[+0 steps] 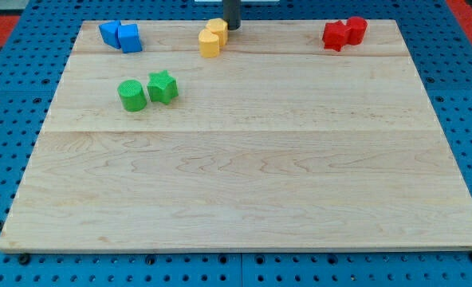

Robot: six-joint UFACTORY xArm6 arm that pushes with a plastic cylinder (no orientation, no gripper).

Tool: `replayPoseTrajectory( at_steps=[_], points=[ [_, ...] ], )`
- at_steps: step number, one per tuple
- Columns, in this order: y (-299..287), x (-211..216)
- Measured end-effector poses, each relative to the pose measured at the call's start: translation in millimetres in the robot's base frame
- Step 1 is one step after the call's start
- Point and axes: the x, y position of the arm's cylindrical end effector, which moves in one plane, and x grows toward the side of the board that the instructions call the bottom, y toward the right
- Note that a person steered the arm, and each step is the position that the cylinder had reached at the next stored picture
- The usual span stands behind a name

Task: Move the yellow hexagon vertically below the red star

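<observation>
My tip sits at the view's top, touching the right side of the yellow hexagon, which abuts another yellow block. The red star lies well apart at the bench's top right. No fingers on this rod.

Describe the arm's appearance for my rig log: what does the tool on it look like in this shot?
Only the lower part shows: a straight, dark, nearly black rod, plain and round, entering from the view's top. No cables, markings or gripper are visible. My tip ends just right of the two yellow blocks near the board's top edge. The rest of the arm is out of frame.
</observation>
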Motion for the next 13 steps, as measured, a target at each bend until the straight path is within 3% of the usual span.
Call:
replayPoseTrajectory(
  at_steps=[1,2,3,4,5,7,9,11,13],
  points=[
    [2.1,22.1],
    [2.1,-14.8],
    [-1.0,-22.2],
    [-58.1,-22.9],
    [-75.6,-5.4],
    [25.5,45.0],
    [47.3,36.0],
    [162.6,73.7],
    [111.7,43.7]
  ],
)
